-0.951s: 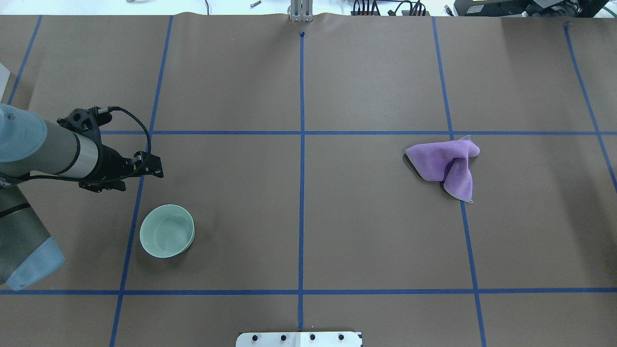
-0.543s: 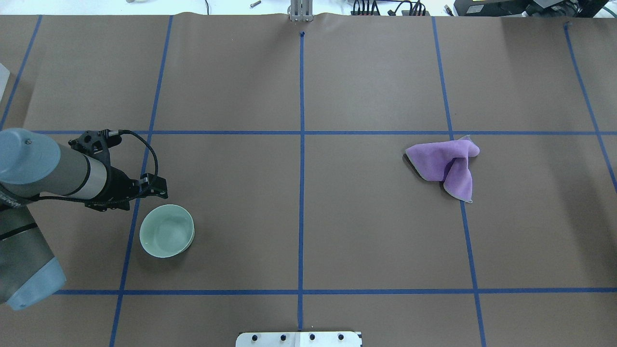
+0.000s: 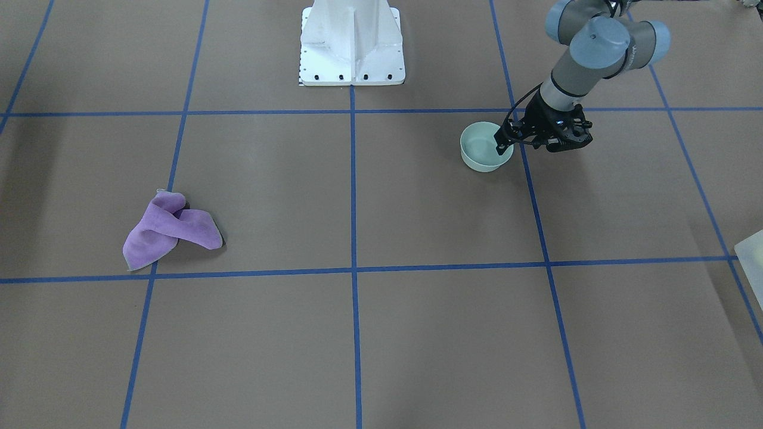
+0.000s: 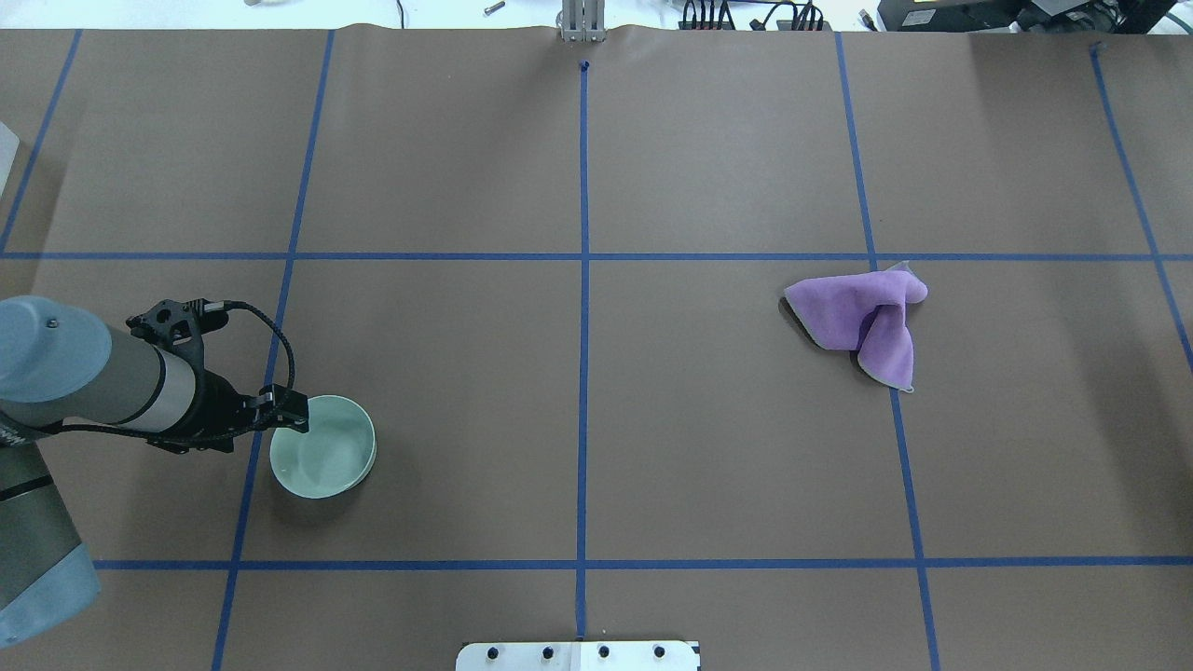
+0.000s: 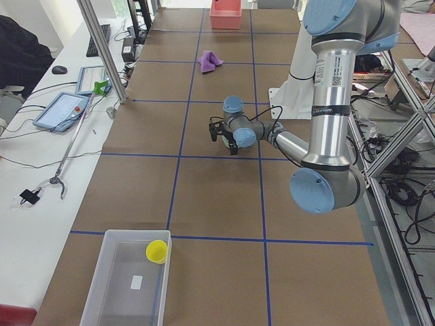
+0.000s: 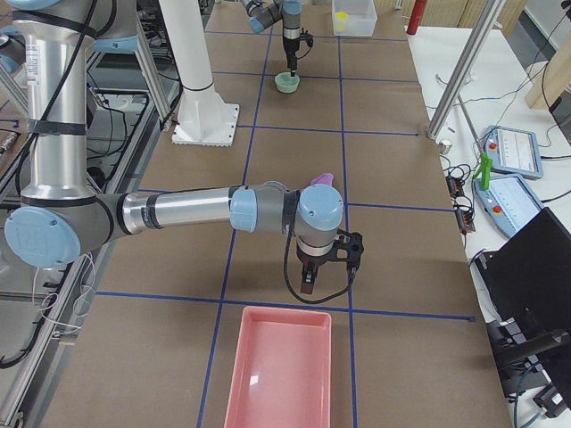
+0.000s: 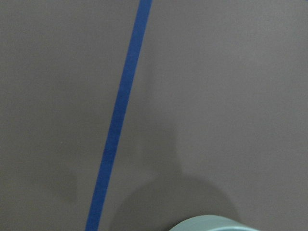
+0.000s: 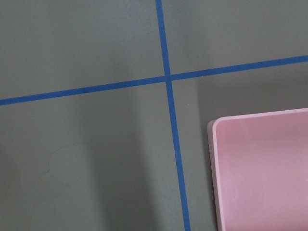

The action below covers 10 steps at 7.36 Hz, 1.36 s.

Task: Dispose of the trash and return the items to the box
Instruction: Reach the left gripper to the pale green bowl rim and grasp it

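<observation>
The pale teal bowl [image 4: 326, 452] stands upright on the brown table, also in the front view [image 3: 484, 149] and at the bottom edge of the left wrist view [image 7: 216, 224]. My left gripper [image 4: 287, 414] points down over the bowl's rim on its left side and looks open and empty; it also shows in the front view [image 3: 506, 140]. The yellow cup [image 5: 157, 250] sits inside the translucent box [image 5: 112, 285] at the table's left end. My right gripper [image 6: 307, 282] hangs over the table near a pink tray [image 6: 278, 366]; it is open.
A crumpled purple cloth [image 4: 862, 321] lies right of centre, also in the front view [image 3: 168, 232]. The pink tray [image 8: 264, 168] lies at the table's right end. The white robot base [image 3: 351, 42] stands at the near edge. Blue tape lines grid the table.
My left arm has swung back toward the robot's side and lowered, so the gripper has gone from just beyond the bowl to right over its left rim. Bowl and cloth have not moved.
</observation>
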Each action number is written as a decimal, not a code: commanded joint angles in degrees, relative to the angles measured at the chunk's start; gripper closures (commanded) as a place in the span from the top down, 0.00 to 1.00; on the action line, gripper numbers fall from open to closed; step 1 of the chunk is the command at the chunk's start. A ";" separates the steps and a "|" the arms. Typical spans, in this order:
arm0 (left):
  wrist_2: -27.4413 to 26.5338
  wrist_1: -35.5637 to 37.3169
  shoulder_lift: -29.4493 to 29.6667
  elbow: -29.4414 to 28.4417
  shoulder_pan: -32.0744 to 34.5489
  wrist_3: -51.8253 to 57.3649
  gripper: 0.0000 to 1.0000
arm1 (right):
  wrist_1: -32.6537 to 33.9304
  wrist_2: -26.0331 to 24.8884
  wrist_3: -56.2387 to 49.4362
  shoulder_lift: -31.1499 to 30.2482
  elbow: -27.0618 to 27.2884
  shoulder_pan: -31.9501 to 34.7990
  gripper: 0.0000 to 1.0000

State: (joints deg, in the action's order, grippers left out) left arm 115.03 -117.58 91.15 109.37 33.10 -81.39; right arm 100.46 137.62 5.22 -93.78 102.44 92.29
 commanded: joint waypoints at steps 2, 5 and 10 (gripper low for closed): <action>-0.42 -0.02 -0.10 0.23 -3.12 -0.09 0.97 | 0.00 -0.07 -0.04 0.00 -0.04 -0.09 1.00; -0.51 0.07 0.26 -0.30 -3.30 0.00 0.00 | 0.00 -0.07 -0.04 -0.18 -0.13 -0.09 1.00; 6.40 0.07 -7.55 11.62 3.24 0.61 0.00 | 0.00 -0.16 -0.04 -0.18 -0.22 -0.18 1.00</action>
State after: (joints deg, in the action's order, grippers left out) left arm 117.49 -117.62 86.65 116.58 32.21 -81.14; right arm 100.46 137.47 5.18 -93.96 102.23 92.11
